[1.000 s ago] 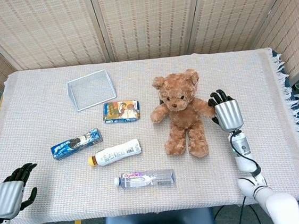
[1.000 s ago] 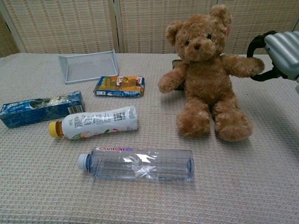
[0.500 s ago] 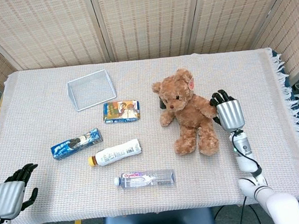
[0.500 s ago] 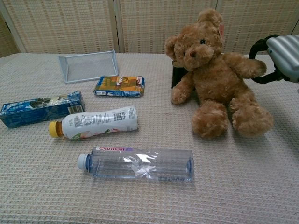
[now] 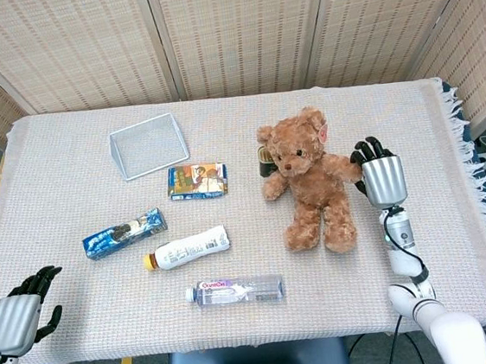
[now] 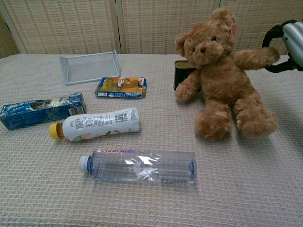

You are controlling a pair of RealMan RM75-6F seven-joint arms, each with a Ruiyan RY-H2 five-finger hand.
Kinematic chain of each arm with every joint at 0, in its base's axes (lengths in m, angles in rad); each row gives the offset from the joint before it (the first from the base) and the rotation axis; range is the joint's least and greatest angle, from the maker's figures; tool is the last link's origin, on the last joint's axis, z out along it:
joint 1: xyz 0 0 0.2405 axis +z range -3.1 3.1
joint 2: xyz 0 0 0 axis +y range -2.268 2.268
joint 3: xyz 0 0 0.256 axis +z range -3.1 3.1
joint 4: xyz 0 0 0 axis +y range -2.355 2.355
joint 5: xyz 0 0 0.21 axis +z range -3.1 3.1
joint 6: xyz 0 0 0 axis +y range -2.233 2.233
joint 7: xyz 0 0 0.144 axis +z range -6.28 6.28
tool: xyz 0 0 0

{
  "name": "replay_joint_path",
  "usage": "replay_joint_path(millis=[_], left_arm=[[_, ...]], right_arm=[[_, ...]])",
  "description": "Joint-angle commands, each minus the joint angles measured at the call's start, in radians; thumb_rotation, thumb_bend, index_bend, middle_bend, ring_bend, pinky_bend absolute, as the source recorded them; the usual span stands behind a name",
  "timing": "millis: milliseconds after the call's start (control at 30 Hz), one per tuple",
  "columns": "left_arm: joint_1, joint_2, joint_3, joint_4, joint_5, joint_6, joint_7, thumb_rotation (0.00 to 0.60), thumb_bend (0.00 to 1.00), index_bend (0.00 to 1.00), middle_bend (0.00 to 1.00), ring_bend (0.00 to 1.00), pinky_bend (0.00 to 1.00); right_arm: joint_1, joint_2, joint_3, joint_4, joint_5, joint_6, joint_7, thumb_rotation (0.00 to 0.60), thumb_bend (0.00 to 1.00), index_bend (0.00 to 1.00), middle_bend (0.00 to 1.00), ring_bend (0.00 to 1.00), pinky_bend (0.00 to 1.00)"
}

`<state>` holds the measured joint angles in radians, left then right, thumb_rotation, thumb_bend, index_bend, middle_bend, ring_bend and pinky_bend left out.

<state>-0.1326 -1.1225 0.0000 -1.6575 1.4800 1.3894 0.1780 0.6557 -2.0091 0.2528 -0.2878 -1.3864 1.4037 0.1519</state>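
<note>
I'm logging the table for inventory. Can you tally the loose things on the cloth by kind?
Bottles: 2, a clear water bottle and a white-labelled bottle
Snack packs: 2, a blue pack and an orange pack
Plush toys: 1, the teddy bear
Wire trays: 1
Dark tins: 1, behind the bear
Total: 7

The teddy bear (image 5: 309, 179) is shaggy matt plush, and the right hand (image 5: 381, 176) gripping its paw has a ribbed, silvery metallic-looking back with black fingers. The table cloth (image 5: 266, 314) looks coarse and woven. The water bottle (image 6: 142, 166) is clear glossy plastic, and the tray (image 5: 147, 145) looks like fine wire mesh.
</note>
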Motion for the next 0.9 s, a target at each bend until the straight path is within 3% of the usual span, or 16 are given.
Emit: replay_joint_path(millis=[33,200,467,900], left_arm=[[0.000,-0.001,0.000,0.002,0.000,0.001,0.002,0.600,0.42,0.16,0.14,0.21,0.41],[0.000,0.000,-0.001,0.000,-0.004,-0.002,0.001,0.600,0.42,0.16,0.14,0.21,0.41],[0.000,0.000,-0.001,0.001,-0.002,0.000,-0.001,0.600,0.42,0.16,0.14,0.21,0.41],[-0.001,0.001,0.000,-0.002,-0.007,-0.005,0.002,0.600,0.42,0.16,0.14,0.21,0.41]], right_arm=[[-0.012,0.000,-0.020,0.001,-0.009,-0.026,-0.002,0.600,0.23,0.65,0.37,0.25,0.66],[-0.023,-0.008,-0.042,0.017,-0.018,-0.060,-0.014,0.600,0.23,0.65,0.37,0.25,0.66],[-0.006,-0.012,-0.014,0.031,0.000,0.000,-0.007,0.600,0.23,0.65,0.37,0.25,0.66],[-0.028,-0.020,-0.054,0.047,-0.022,-0.049,-0.012,0.600,0.23,0.65,0.37,0.25,0.67]])
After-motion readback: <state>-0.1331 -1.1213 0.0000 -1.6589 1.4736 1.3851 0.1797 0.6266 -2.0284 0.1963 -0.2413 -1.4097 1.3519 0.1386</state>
